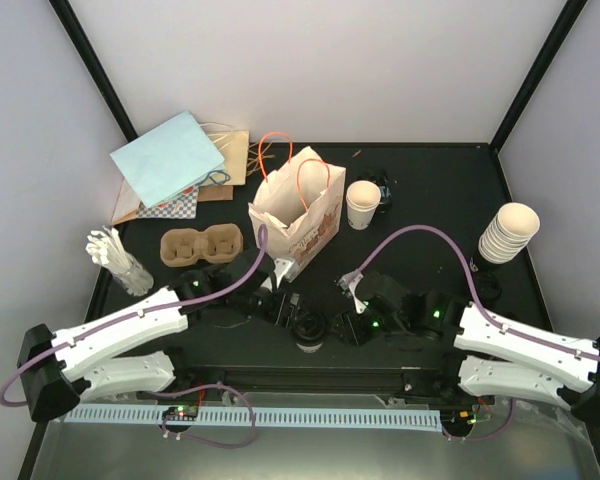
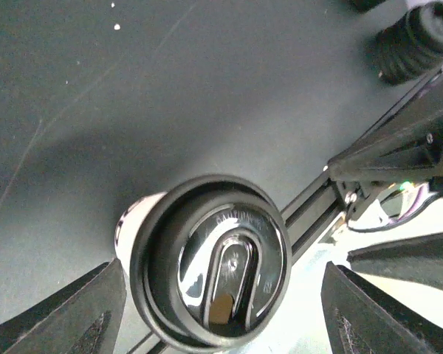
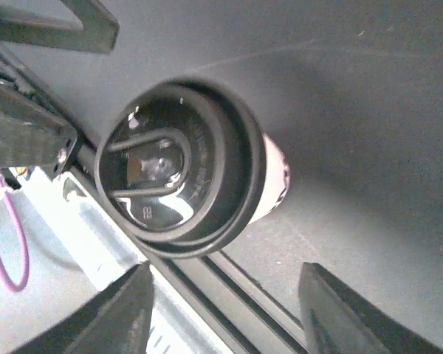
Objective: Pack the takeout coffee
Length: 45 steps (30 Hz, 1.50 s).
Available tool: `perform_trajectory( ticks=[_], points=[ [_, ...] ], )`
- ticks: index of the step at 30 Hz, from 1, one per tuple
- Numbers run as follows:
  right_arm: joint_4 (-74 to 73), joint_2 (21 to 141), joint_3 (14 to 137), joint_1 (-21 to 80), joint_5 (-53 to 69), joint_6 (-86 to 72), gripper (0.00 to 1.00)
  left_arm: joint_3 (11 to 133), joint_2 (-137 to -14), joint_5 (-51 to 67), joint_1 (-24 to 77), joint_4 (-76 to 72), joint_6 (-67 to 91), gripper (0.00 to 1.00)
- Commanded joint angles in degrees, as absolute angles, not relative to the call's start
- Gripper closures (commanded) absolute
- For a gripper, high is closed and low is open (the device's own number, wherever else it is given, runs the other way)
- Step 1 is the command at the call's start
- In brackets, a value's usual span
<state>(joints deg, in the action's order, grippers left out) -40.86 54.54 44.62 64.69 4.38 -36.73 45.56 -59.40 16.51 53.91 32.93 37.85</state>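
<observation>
The lidded cup (image 1: 309, 330) stands at the near edge of the table (image 1: 430, 190), between the left gripper (image 1: 286, 311) and the right gripper (image 1: 340, 326), seemingly touching neither. Behind it stands the bag (image 1: 298, 212), with the tray (image 1: 200, 246) to its left and an open cup (image 1: 362, 204) to its right.

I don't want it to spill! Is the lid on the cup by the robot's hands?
On. A round black lid covers the cup, seen in both wrist views.
</observation>
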Motion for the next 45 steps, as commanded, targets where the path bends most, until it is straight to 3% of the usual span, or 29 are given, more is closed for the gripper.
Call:
perform_trajectory(
  ticks=[1,5,7,9,13,23,35,41,45],
  points=[
    [-32.8,52.0,39.5,63.6,13.0,-44.7,0.49,51.3,-61.0,7.8,59.5,43.7,36.7,0.24],
    [-26.3,49.4,35.2,62.2,17.1,-47.9,0.53,56.7,-65.3,4.1,63.9,49.0,37.6,0.14],
    [-23.3,48.5,33.4,61.0,19.1,-49.3,0.56,58.8,-68.1,2.9,65.4,51.1,38.2,0.02],
    [-20.4,48.0,31.4,59.5,21.8,-50.6,0.58,60.9,-70.3,1.5,66.7,52.9,38.7,0.01],
    [-16.4,47.5,28.3,56.6,24.6,-52.2,0.63,63.1,-73.0,0.3,68.6,53.8,39.3,0.08],
    [-11.9,48.7,24.5,53.8,27.8,-52.9,0.68,68.5,-81.1,-1.6,70.9,56.3,38.3,0.09],
    [-10.7,50.3,23.0,53.7,27.4,-53.2,0.75,68.8,-84.2,-3.7,71.0,57.9,38.6,0.19],
    [-10.0,51.5,21.0,53.7,26.9,-53.8,0.87,68.3,-84.9,-4.2,70.9,58.1,38.7,0.27],
    [-10.0,51.7,18.4,53.7,26.2,-54.5,0.87,67.4,-84.9,-3.9,70.9,57.6,38.7,0.29]
  ],
)
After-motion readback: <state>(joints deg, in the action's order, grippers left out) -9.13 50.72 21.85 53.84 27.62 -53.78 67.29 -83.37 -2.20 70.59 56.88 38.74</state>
